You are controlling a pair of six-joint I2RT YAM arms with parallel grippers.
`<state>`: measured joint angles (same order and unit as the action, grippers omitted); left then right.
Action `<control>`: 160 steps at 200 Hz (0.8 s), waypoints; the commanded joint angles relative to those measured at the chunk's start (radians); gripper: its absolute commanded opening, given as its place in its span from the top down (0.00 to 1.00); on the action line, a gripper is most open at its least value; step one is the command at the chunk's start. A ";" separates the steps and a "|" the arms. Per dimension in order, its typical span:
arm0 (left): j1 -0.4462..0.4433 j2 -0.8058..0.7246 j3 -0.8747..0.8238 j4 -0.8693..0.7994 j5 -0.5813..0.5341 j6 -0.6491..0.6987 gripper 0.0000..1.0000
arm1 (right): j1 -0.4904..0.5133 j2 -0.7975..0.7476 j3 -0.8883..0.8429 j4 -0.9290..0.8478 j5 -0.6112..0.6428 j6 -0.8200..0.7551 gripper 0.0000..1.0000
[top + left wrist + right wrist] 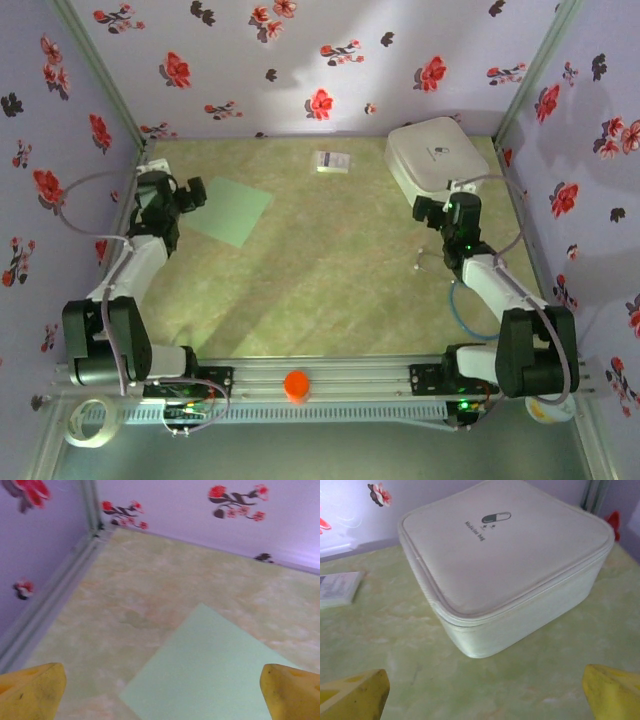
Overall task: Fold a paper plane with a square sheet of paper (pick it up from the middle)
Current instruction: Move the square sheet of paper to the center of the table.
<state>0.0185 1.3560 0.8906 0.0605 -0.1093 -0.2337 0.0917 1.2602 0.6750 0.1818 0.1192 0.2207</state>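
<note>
- The square sheet of paper [232, 210] was seen lying flat and unfolded on the left far part of the table [330, 270].
- The left gripper [190, 193] was held over the sheet's left corner, its yellow fingers [35, 692] spread fully apart, with nothing gripped.
- The right gripper [432, 210] was held just before the white rounded box [505, 560], its fingers [610, 692] likewise spread wide and empty.
- A small printed card [333, 161] was seen near the back wall, between sheet and box.

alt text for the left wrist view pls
A flat pale green square sheet of paper lies on the marbled green tabletop, one corner pointing toward the floral purple walls. The left gripper's yellow fingertips sit wide apart at the bottom corners, holding nothing.
</note>
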 commanded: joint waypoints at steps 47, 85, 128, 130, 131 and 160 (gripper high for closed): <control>-0.021 0.364 0.302 -0.304 0.464 -0.116 0.03 | 0.005 -0.047 0.038 -0.151 -0.450 0.374 0.01; -0.050 0.524 0.449 -0.400 0.496 -0.115 0.05 | 0.039 -0.022 0.064 -0.168 -0.537 0.417 0.01; -0.074 0.656 0.538 -0.487 0.508 -0.137 0.06 | 0.063 -0.025 0.038 -0.183 -0.549 0.442 0.01; -0.076 0.659 0.539 -0.490 0.507 -0.140 0.06 | 0.064 -0.027 0.034 -0.183 -0.550 0.444 0.01; -0.076 0.659 0.539 -0.492 0.506 -0.140 0.06 | 0.065 -0.028 0.033 -0.183 -0.549 0.445 0.01; -0.094 0.673 0.501 -0.487 0.488 -0.189 0.05 | 0.072 -0.050 -0.011 -0.184 -0.539 0.474 0.01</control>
<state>-0.0593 2.0167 1.4055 -0.3740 0.3687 -0.3698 0.1532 1.2358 0.7082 0.0017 -0.4019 0.6533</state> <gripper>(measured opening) 0.948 0.993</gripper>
